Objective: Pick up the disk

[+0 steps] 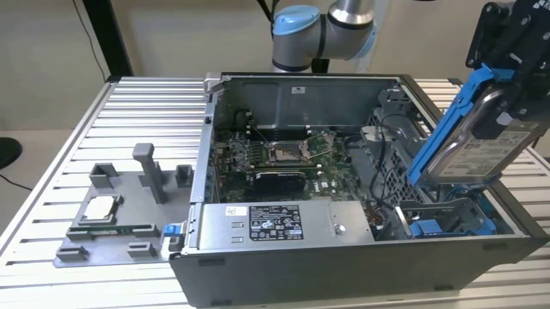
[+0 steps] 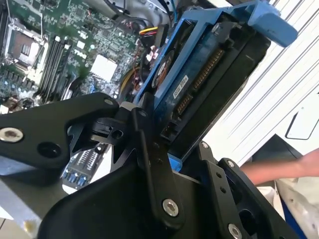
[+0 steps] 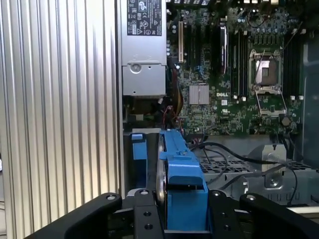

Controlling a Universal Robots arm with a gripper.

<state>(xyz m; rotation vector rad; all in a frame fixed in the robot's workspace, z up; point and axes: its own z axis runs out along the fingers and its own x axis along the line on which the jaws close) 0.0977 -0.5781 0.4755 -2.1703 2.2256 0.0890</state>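
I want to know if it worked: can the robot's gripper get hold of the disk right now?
Yes, it looks so. The gripper is already shut on the disk, holding it tilted above the open computer case, with nothing in between.

The claw (image 1: 509,96) was cut off by the exterior view's upper right edge, and its contact with the disk (image 1: 468,145) was masked by its own black housing. In both wrist views the disk's lower end was hidden behind the black fingers (image 3: 144,214). The label print on the disk could not be resolved. A hand (image 2: 284,168) was cut off at the edge of the second wrist view. The robot arm (image 1: 322,29) was cropped at the exterior view's top. The far edge of the surface (image 1: 146,122) was partly concealed by the computer case (image 1: 344,270).
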